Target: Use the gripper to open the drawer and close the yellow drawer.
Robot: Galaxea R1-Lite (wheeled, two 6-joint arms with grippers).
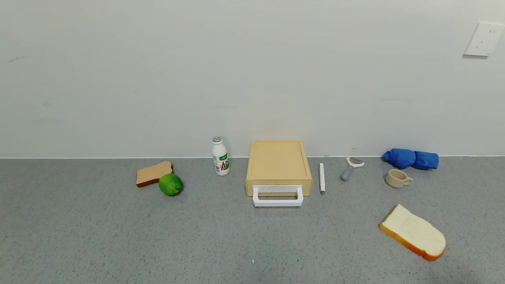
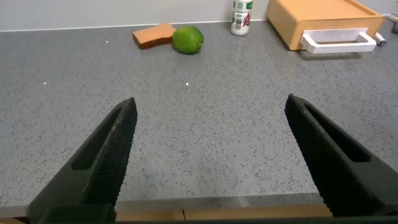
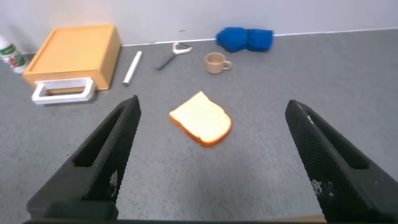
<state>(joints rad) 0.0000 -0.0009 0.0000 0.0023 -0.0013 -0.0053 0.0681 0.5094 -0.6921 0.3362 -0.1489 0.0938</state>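
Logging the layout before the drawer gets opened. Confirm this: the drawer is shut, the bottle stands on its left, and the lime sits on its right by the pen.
One detail is wrong. The head view shows the lime to the left, beyond the bottle, against the brown bread slice. The drawer is shut, and the pen lies on its right.

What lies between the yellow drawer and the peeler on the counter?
A white pen lies between the yellow drawer and the peeler, beside the drawer's right side; the head view shows this best.

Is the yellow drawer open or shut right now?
Shut. The yellow drawer has its front flush with the box, and only the white handle sticks out toward the robot. No gripper touches it.
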